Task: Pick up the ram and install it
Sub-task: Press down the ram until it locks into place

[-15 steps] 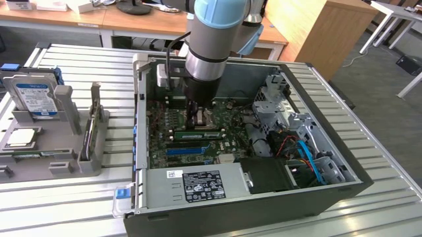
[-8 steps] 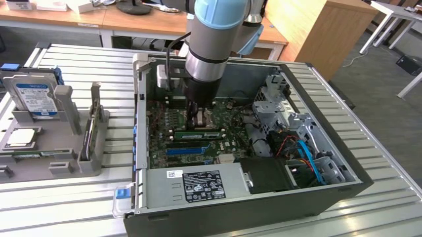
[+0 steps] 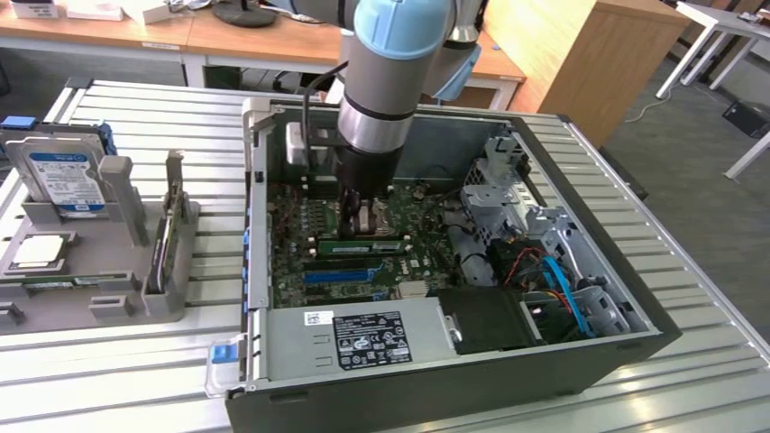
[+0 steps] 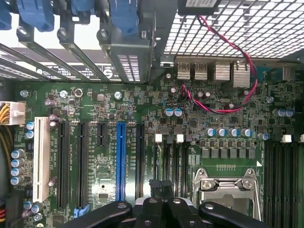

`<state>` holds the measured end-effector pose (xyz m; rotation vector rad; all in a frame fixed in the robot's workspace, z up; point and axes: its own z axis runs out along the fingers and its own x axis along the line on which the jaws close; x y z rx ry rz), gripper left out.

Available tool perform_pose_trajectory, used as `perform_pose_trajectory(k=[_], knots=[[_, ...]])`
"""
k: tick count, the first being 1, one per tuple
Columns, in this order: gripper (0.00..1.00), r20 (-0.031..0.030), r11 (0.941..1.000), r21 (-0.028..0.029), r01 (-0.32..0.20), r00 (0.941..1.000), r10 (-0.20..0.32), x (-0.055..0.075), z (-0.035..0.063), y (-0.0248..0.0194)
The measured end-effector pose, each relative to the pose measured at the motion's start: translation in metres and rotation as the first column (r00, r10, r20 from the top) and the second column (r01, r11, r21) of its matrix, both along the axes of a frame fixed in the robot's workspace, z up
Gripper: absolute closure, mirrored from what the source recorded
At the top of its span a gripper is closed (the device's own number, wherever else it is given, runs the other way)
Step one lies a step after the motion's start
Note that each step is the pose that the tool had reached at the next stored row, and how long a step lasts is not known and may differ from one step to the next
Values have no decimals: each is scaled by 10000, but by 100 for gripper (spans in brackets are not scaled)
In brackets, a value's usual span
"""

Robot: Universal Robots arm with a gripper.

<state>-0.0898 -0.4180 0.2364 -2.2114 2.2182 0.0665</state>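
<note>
Centre frame in the exterior view, the gripper [image 3: 361, 216] stood closed over the motherboard [image 3: 361, 262] (inside the open computer case [image 3: 578, 361]), just above a seated ram [image 3: 361, 245] stick.

arm [image 3: 382, 99]: vertical, reaching straight down | end effector [image 4: 162, 190]: pointing down, fingers [image 4: 171, 209] closed together

motherboard [image 4: 95, 142] green | long slot [image 4: 121, 161] blue | wire pair [image 4: 228, 47] red-black

An open computer case [image 3: 398, 397] beside a hard drive [image 3: 63, 180] on a grey holder [image 3: 121, 271].
</note>
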Motion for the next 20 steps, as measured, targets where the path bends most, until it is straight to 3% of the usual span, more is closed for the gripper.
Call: perform_pose_trajectory(k=[20], knots=[[89, -1, 10000, -2, 1, 10000, -1, 0, -52, 23]])
